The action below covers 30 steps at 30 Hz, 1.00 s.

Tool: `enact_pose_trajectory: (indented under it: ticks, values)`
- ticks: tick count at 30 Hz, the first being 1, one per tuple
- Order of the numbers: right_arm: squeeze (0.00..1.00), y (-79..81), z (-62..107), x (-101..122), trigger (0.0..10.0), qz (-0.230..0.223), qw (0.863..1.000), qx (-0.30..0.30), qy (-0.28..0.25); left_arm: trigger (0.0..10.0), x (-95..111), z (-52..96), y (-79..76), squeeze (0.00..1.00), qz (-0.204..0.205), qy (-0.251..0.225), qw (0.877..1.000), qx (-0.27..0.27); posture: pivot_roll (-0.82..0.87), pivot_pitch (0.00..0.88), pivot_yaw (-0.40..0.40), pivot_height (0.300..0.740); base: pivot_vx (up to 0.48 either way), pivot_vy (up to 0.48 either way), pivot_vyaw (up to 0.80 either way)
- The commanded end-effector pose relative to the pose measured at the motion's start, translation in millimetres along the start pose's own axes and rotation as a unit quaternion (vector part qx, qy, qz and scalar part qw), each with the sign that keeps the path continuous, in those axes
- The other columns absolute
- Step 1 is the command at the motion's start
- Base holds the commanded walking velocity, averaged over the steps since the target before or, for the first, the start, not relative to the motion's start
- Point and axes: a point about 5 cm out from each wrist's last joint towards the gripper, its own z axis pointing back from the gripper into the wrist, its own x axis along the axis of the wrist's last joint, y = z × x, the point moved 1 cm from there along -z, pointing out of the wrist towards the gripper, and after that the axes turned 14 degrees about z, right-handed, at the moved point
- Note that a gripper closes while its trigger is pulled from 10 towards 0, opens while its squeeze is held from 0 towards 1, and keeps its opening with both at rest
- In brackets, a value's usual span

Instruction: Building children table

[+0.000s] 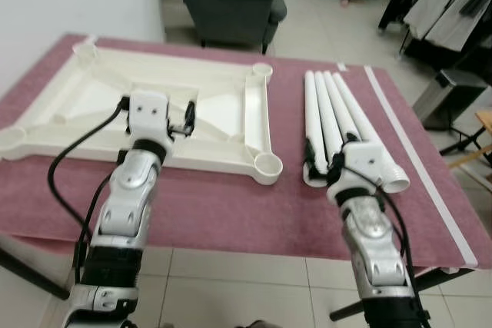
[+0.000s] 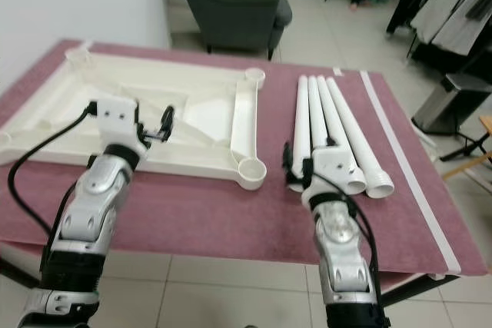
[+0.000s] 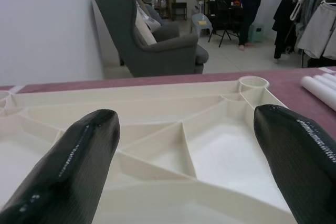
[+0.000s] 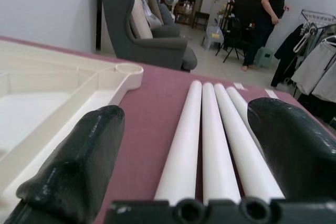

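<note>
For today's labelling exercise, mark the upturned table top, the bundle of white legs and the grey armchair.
table top point(image 1: 254, 124), left eye view: its right side rail.
white legs point(image 1: 327, 113), left eye view: middle of the second tube's length.
grey armchair point(image 1: 238, 5), left eye view: its front, below the seat.

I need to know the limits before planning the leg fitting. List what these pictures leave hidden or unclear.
- Near ends of the inner table legs: eye views, covered by the right pincer.
- Tabletop panel middle ribs: left eye view, partly behind the left pincer.
- Panel's near-left corner socket: right eye view, cut by the frame edge.
- Leg ends' shape: right wrist view, hidden behind the pincer base.
</note>
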Motion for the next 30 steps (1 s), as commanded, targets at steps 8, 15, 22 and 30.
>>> enact_pose_trajectory:
  ticks: [8, 15, 22, 30]
  values:
    - [0.00, 6.1, 1.4, 2, 10.0, -0.007, 1.000, 0.010, 0.000, 10.0, -12, 6.5, 2.6, 0.00, 0.007, 0.039, 0.999, -0.013, 0.12, 0.000, -0.024, 0.740, 0.000, 0.000, 0.00]
    - [0.00, 5.1, 2.6, 0, 10.0, -0.015, 1.000, 0.008, 0.010, 10.0, -14, 5.8, 1.1, 0.00, 0.012, 0.051, 0.998, -0.017, 0.12, 0.000, -0.013, 0.740, 0.000, 0.000, 0.00]
    - [0.00, 4.6, 1.9, -3, 10.0, -0.007, 1.000, 0.002, 0.024, 10.0, -16, 3.7, 4.4, 0.00, 0.006, 0.061, 0.998, -0.012, 0.11, 0.000, -0.002, 0.740, 0.000, 0.000, 0.00]
    - [0.00, -8.2, -20.1, -9, 10.0, 0.036, 0.996, -0.003, 0.082, 10.0, -15, 3.9, -0.5, 0.00, -0.023, 0.063, 0.997, -0.035, 0.09, 0.000, 0.007, 0.740, 0.000, 0.000, 0.00]
